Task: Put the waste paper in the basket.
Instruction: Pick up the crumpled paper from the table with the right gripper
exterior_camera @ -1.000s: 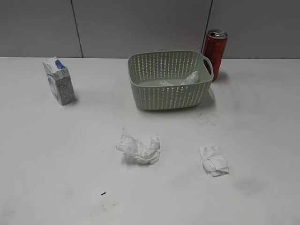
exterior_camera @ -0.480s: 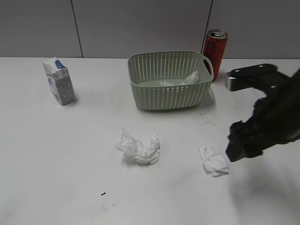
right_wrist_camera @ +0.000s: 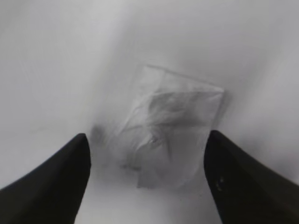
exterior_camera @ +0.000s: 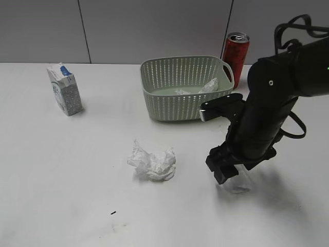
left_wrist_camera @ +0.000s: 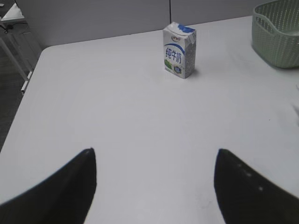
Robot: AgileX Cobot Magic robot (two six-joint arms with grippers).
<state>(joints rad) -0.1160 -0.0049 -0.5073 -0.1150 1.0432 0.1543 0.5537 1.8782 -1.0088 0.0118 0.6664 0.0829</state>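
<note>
Right gripper [exterior_camera: 230,174] newly down, spread over flat paper wad [right_wrist_camera: 168,126] on white table [exterior_camera: 61,175].

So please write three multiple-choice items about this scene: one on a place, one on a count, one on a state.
1. Where is the red drink can?
A. behind the basket's right corner
B. beside the milk carton
C. inside the basket

2. How many paper wads lie outside the green basket?
A. none
B. two
C. four

3. The right gripper is
A. shut on the carton
B. open over the small flat wad
C. inside the basket

Answers: 1 A, seen in the exterior view. 2 B, the bulky wad and the small flat wad. 3 B, fingers straddle it.
</note>
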